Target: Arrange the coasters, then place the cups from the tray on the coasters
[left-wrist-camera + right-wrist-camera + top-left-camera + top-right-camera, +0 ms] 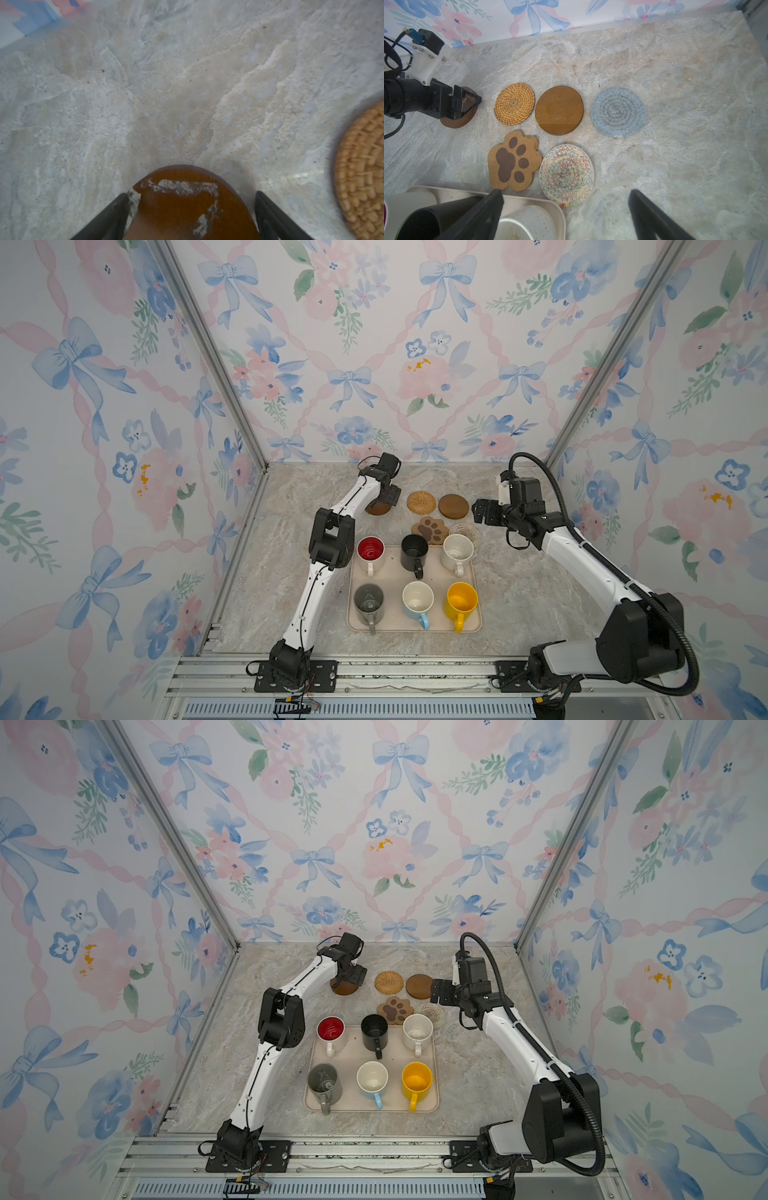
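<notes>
A marbled stone table (519, 593) fills a booth with floral walls. On its near middle sits the beige tray (395, 625), holding all six cups in two rows: white with a red inside (370, 549), black (414, 551) and cream speckled (458, 551) on the far row, and grey (368, 601), light blue (417, 597) and yellow (460, 599) on the near row. The right gripper (564, 191) hovers right of the coasters, jaws wide and empty. The left gripper (191, 194) reaches to the far left. Its jaws are spread around a dark brown wooden disc (187, 207) that seems to lie flat, with one finger at its edge and the other just clear, so nothing looks clamped. Beyond the tray lie the other coasters: a rattan round (421, 502), a second wooden disc (453, 506) and a blue-grey woven round (618, 112) in a far row, with the paw shape (432, 529) and cream woven round (465, 531) nearer. The step in hand looks like setting the leftmost disc. A straight upward lift would likely avoid dragging it, and it probably needs a gap from the rattan round so mug handles have room. No brand or writing is readable, and the pale scuffs on the disc are not letters.
</notes>
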### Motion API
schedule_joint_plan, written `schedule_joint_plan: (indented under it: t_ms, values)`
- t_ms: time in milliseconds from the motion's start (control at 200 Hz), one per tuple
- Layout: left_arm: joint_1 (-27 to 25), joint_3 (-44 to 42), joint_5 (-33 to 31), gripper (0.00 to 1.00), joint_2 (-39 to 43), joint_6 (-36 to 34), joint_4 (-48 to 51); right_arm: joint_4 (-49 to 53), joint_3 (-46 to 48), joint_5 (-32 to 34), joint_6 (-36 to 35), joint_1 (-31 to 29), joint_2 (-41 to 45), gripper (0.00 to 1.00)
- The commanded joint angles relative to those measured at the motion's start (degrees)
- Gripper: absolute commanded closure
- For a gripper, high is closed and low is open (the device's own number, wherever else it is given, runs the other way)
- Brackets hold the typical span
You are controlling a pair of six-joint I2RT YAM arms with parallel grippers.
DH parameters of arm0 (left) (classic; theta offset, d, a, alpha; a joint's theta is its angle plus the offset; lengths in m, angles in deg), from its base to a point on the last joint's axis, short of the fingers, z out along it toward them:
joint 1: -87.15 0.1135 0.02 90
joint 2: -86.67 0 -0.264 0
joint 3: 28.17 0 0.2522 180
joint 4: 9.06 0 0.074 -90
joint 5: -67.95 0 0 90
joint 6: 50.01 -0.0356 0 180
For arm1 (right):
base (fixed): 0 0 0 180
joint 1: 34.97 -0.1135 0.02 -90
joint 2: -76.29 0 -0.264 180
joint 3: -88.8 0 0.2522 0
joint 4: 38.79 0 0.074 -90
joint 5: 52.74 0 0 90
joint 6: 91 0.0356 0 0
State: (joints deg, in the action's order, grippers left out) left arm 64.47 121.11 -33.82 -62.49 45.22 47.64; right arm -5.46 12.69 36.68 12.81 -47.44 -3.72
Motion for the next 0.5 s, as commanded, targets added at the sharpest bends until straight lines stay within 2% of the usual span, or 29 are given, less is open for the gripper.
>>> schedule_joint_plan:
  t_ms: [0,345,495]
  values:
    - [1.2,-3.4,0.4,0.11,1.4,0.6,4.3,1.8,-1.3,-1.0,0.8,0.2,0.1,0.03]
    - [2.6,-7.8,4.6,0.14,4.5,1.9,3.2,2.1,-1.3,-1.6,0.8,0.2,0.5,0.03]
    - [3.3,-13.8,6.0,0.14,8.1,2.5,-0.4,2.2,-1.2,-1.5,0.6,0.2,0.9,0.03]
